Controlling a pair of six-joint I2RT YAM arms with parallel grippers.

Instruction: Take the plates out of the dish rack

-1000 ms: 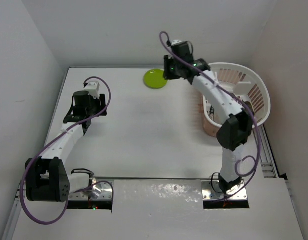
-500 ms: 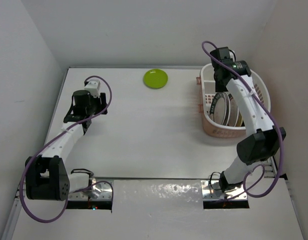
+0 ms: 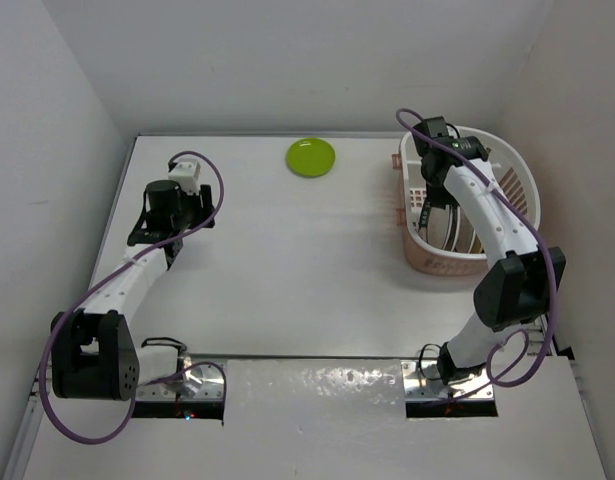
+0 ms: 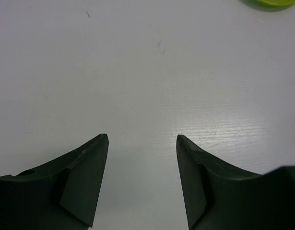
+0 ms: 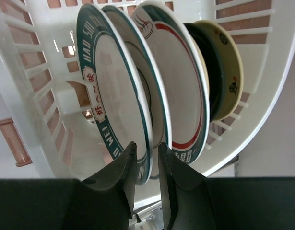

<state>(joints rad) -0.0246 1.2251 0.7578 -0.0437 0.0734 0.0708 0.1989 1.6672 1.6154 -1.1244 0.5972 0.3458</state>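
Observation:
The dish rack (image 3: 508, 163) stands at the table's far right, with plates on edge inside it. In the right wrist view its slotted wall (image 5: 22, 62) surrounds a white plate with a dark rim (image 5: 113, 81), a white plate with a green-red rim (image 5: 181, 81) and a tan-brown plate (image 5: 226, 72). My right gripper (image 5: 147, 143) (image 3: 431, 203) reaches down into the rack, its jaws closing on the lower rim of the dark-rimmed plate. A lime-green plate (image 3: 311, 157) (image 4: 272, 2) lies flat on the table at the back. My left gripper (image 4: 142, 139) (image 3: 152, 234) hovers open over bare table at the left.
White walls close in the table on the left, back and right. The rack sits close to the right wall. The arm bases (image 3: 187, 385) are bolted at the near edge.
My right arm has swung from beside the lime-green plate over to the rack and dipped into it; its jaws widened, and are now closing on the dark-rimmed plate. The left arm stayed still.

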